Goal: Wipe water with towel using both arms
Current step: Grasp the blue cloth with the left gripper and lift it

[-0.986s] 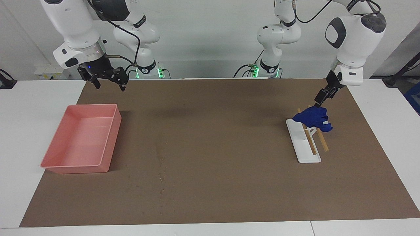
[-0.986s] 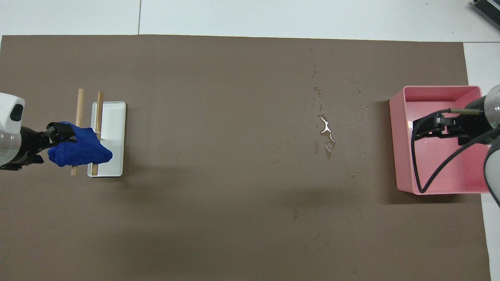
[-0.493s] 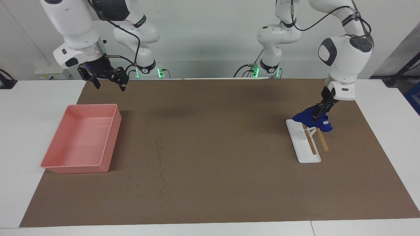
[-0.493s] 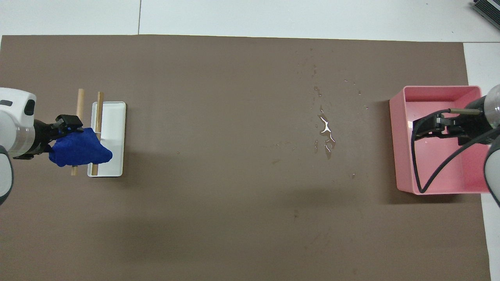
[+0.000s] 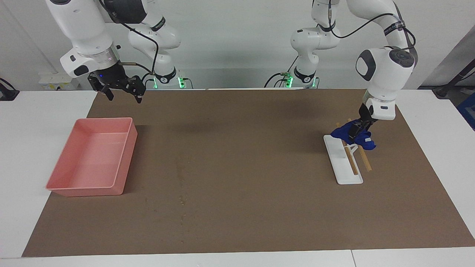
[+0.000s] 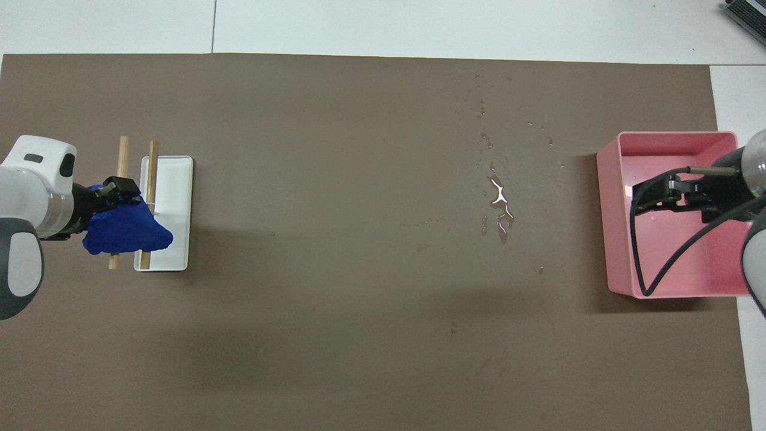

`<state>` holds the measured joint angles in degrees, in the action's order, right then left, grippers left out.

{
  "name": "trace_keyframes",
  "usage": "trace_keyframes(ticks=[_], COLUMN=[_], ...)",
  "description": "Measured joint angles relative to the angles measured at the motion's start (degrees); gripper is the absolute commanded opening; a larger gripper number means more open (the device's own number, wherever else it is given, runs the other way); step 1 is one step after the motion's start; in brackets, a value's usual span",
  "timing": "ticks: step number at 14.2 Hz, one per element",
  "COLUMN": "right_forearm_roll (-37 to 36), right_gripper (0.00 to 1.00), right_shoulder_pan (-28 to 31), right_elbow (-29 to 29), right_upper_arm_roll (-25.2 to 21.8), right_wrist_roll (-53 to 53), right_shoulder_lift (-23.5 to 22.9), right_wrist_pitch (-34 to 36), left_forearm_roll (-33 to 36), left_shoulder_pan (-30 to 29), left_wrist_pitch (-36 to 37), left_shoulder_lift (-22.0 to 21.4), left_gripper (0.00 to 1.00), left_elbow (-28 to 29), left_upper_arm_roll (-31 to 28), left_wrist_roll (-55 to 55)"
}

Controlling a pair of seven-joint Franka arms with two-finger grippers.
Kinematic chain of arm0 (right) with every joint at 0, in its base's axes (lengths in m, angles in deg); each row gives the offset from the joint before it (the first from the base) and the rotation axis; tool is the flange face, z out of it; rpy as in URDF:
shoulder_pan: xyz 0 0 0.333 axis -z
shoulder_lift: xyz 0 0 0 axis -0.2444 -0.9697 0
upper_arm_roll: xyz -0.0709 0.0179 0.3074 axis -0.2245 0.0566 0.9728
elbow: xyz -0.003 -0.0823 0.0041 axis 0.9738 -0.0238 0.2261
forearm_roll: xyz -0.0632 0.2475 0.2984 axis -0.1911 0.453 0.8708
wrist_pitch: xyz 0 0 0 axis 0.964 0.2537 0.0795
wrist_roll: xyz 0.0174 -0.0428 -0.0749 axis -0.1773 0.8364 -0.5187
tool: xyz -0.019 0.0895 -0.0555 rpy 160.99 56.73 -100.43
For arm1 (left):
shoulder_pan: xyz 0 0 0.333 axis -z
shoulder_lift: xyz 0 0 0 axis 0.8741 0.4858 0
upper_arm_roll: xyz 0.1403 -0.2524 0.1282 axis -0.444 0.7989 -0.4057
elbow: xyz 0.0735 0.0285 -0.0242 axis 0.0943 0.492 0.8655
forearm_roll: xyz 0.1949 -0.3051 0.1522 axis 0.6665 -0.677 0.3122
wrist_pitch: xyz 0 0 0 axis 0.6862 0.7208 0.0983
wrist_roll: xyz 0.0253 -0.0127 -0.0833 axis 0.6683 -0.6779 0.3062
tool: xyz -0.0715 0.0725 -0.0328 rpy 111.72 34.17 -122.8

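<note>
The royal-blue towel (image 5: 343, 132) lies lumped over the two wooden sticks of a white rack (image 5: 342, 163), toward the left arm's end of the table; it also shows in the overhead view (image 6: 128, 234). My left gripper (image 5: 355, 132) is down in the towel's top, at the towel's edge in the overhead view (image 6: 116, 190). The water (image 6: 499, 206) is a thin streak of droplets and wet blotches on the brown mat, beside the pink tray; in the facing view the water (image 5: 182, 200) is faint. My right gripper (image 5: 124, 97) hangs open and empty in the air, over the pink tray in the overhead view (image 6: 635, 200).
The pink tray (image 5: 128, 155) stands at the right arm's end of the table, its rim (image 6: 601, 209) close to the water. A brown mat (image 5: 259, 167) covers most of the white table. The rack (image 6: 173, 197) lies under the towel.
My left gripper has come down from just above the towel into its top, and the arm's wrist has swung toward the rack. The towel has barely shifted. The right arm has not moved.
</note>
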<state>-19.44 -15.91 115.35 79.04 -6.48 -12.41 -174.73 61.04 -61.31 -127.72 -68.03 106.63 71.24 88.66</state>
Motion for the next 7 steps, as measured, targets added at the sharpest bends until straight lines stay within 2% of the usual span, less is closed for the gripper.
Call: trace_keyframes(ticks=[1, 2, 7], right_forearm_roll=[0.0, 0.0, 0.0], right_gripper=[1.00, 1.00, 1.00], right_shoulder_pan=[0.0, 0.0, 0.0], right_elbow=[0.0, 0.0, 0.0], right_upper_arm_roll=[0.0, 0.0, 0.0], right_wrist_roll=[0.0, 0.0, 0.0], right_shoulder_lift=[0.0, 0.0, 0.0], right_wrist_pitch=[0.0, 0.0, 0.0], left_forearm_roll=[0.1, 0.5, 0.9], left_shoulder_pan=[0.1, 0.1, 0.1], left_wrist_pitch=[-0.1, -0.1, 0.9], left_shoulder_lift=[0.1, 0.0, -0.3], left_gripper=[0.06, 0.00, 0.00], left_elbow=[0.0, 0.0, -0.4], left_upper_arm_roll=[0.0, -0.1, -0.5], left_wrist_roll=[0.0, 0.0, 0.0])
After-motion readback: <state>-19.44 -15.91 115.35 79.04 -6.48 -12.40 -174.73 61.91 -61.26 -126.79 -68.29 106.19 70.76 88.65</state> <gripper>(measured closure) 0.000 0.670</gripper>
